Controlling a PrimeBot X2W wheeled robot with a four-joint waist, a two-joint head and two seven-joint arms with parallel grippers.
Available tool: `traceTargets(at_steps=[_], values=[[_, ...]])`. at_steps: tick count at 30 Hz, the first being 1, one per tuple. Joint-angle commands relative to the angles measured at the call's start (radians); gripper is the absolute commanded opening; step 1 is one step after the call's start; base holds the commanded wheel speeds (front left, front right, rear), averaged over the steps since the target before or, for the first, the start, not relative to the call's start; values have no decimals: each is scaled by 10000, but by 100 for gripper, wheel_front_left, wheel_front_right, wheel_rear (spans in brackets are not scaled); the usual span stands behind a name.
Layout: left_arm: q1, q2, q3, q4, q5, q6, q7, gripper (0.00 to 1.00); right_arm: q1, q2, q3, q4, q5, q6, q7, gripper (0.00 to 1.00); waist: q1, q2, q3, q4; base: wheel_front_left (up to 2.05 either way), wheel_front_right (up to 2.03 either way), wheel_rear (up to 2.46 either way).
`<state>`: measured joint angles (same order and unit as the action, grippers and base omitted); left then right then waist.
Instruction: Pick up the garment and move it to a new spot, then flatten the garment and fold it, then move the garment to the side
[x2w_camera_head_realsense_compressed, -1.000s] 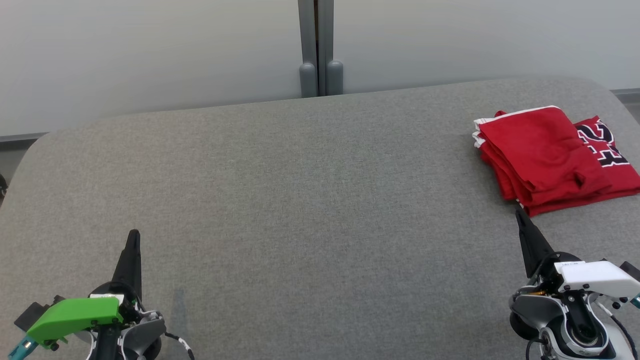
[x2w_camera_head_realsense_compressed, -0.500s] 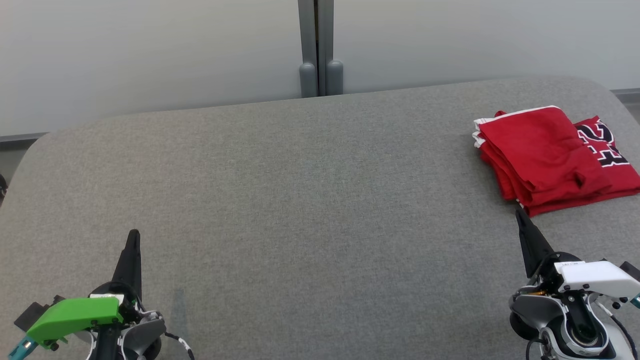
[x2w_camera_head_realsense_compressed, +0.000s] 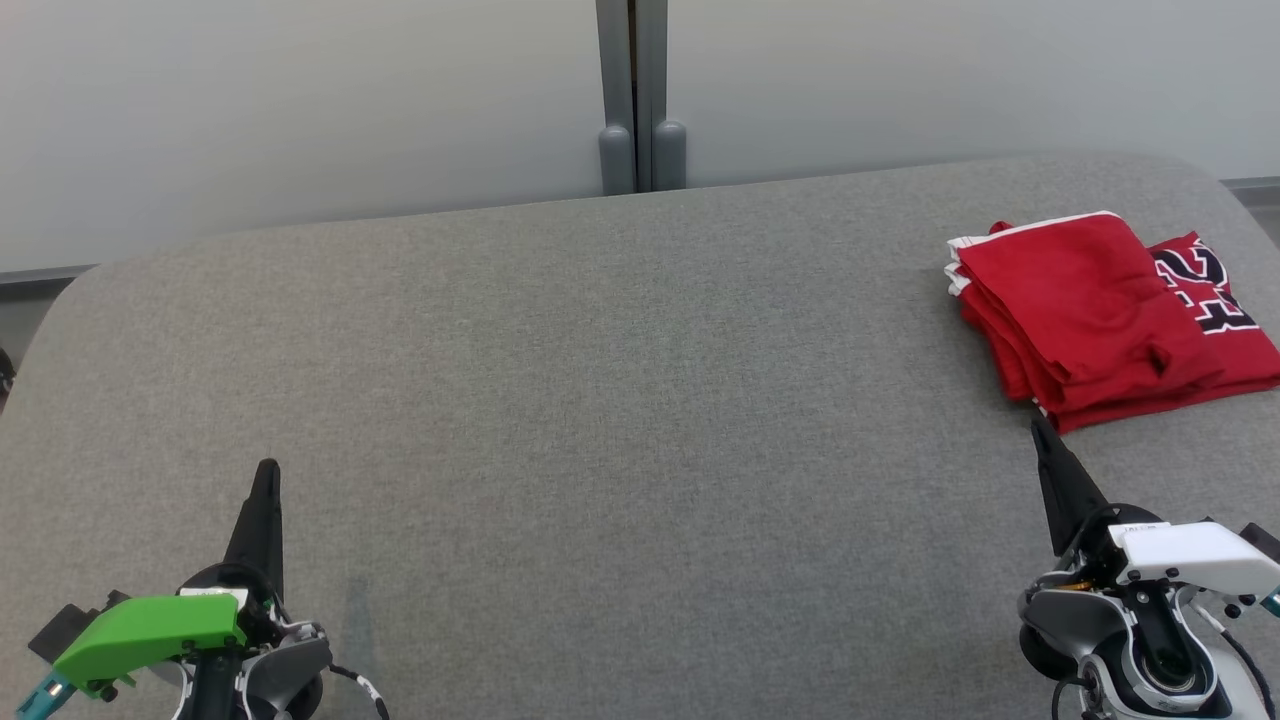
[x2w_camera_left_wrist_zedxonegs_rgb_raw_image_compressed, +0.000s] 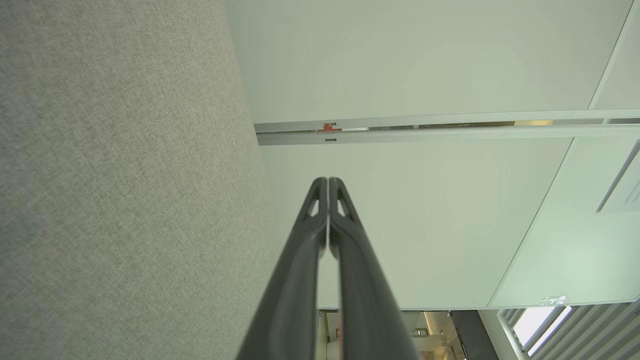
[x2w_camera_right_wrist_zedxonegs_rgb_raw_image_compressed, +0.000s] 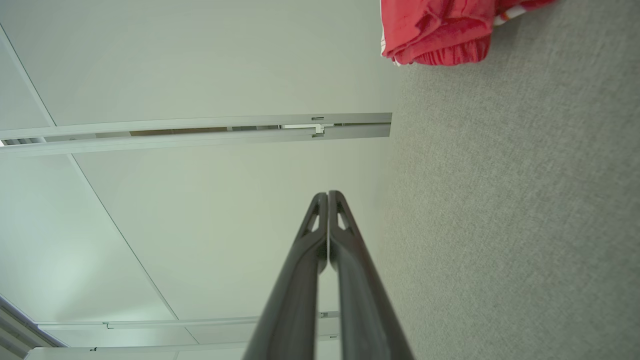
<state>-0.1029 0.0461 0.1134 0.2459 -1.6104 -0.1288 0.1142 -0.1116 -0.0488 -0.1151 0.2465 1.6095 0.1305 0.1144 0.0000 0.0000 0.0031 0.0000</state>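
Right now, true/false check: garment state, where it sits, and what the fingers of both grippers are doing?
1. The red fabric garment lies folded on the grey cloth-covered table. True.
2. It sits on the table's left side. False: it is at the far right, beyond the right gripper.
3. The right gripper's fingers clamp the garment. False: they are shut on nothing, apart from it.
4. The left gripper has its fingers shut. True.

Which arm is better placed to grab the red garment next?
Right: the right gripper sits just short of the garment, while the left gripper is far across the table. Both are shut, so it must open first.
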Motion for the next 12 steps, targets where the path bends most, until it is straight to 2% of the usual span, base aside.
traceTargets(at_steps=[1, 12], values=[[-107, 77, 24, -21, -47, -37, 34, 0, 84, -7, -16, -58, 64, 4, 32, 0, 0, 0, 0, 0, 0, 0, 0], [-106, 77, 24, -20, -47, -37, 34, 0, 84, -7, -15, -58, 64, 4, 31, 0, 0, 0, 0, 0, 0, 0, 0]])
